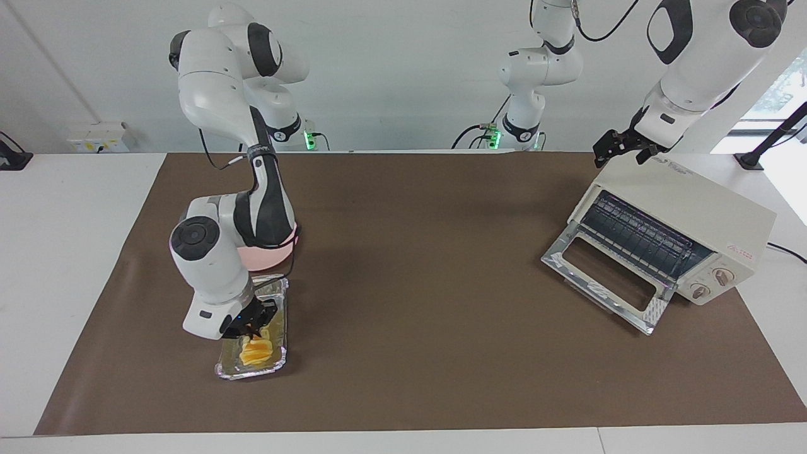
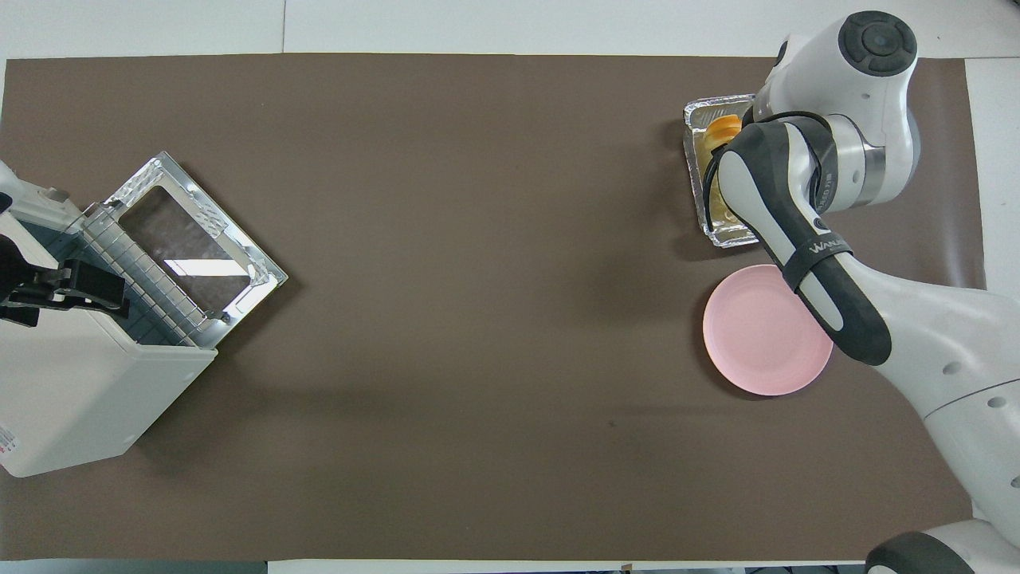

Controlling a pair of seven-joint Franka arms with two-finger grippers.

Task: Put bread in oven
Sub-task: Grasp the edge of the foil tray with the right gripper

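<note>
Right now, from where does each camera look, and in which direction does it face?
Facing view: high across the table, facing the robots; both arms show, the right gripper down at the bread in the foil tray.
Overhead view: above the robots' end, looking steeply down; mostly the right arm shows.
Shared: the oven, door open, the left gripper above it, and the pink plate.

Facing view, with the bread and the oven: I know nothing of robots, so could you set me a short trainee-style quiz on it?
1. True or false: the oven has its door open.
2. The bread lies in: A the pink plate, B the foil tray, C the oven.
3. Fill in: the left tool is over the oven; the ___ tool is down at the bread.
Key: 1 true; 2 B; 3 right tool.
</note>
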